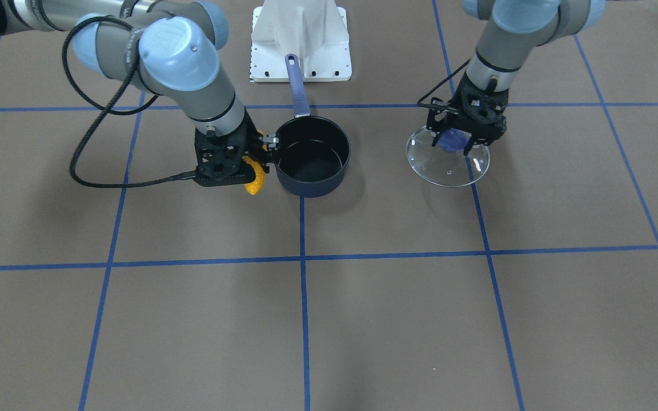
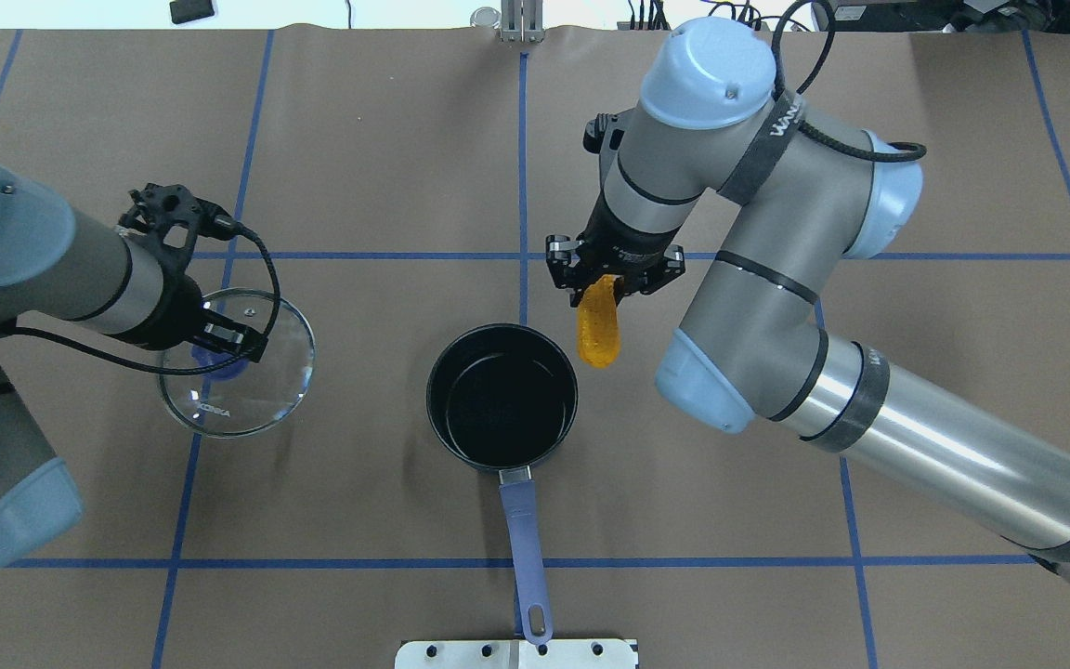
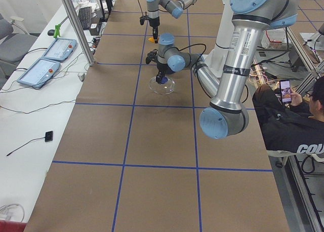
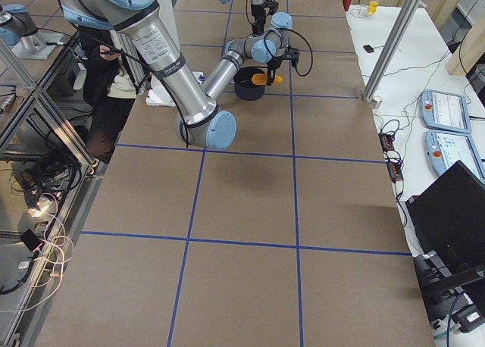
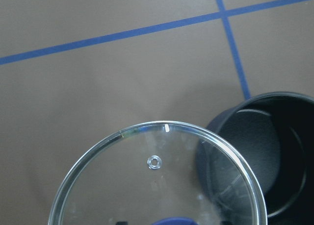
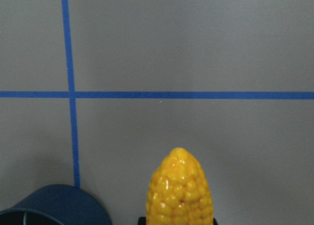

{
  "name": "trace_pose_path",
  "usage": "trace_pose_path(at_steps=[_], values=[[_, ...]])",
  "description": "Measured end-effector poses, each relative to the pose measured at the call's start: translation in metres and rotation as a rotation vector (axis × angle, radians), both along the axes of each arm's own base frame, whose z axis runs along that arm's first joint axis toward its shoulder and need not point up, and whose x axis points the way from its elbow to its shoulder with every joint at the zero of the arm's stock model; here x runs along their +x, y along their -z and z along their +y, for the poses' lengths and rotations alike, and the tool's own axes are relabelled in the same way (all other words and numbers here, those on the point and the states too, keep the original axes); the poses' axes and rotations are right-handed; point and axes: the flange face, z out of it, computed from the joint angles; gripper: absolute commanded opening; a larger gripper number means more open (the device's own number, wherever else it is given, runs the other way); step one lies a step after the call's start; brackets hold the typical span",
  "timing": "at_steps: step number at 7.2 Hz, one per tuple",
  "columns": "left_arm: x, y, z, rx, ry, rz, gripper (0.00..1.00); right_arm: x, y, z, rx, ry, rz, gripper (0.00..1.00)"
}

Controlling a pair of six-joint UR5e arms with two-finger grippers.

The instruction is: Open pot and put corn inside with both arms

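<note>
The dark navy pot (image 2: 435, 395) stands open and empty at the table's middle, its purple-blue handle (image 2: 523, 520) pointing toward the robot. My left gripper (image 2: 219, 351) is shut on the purple-blue knob (image 1: 452, 140) of the glass lid (image 2: 261, 395) and holds the lid level, a little above the table, to the left of the pot. My right gripper (image 2: 606, 283) is shut on the yellow-orange corn (image 2: 598, 327), which is held roughly level beside the pot's right rim, outside the opening. The right wrist view shows the corn (image 6: 180, 190) and the pot's edge (image 6: 54, 205). The left wrist view shows the lid (image 5: 122, 176) and the pot (image 5: 274, 161).
The white mounting plate (image 1: 300, 57) of the robot base lies just behind the pot handle's end. Blue tape lines (image 2: 523, 186) grid the brown table. A black cable (image 1: 97, 182) loops off the right wrist. An operator (image 3: 298, 125) sits beside the table in the exterior left view.
</note>
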Motion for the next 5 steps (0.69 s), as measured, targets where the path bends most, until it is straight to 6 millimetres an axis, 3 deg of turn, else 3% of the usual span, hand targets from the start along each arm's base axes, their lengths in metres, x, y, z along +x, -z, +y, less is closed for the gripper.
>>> trace_pose_path(at_steps=[2,4,5], values=[[-0.039,-0.034,-0.011,0.016,-0.037,-0.019,0.58,-0.045,0.029,0.031,-0.001,-0.016,0.004,0.33],[-0.072,-0.06,-0.017,0.02,-0.073,-0.032,0.58,-0.082,0.044,0.048,0.006,-0.028,0.026,0.39],[-0.079,-0.067,-0.018,0.023,-0.085,-0.035,0.58,-0.091,0.044,0.052,0.013,-0.029,0.029,0.99]])
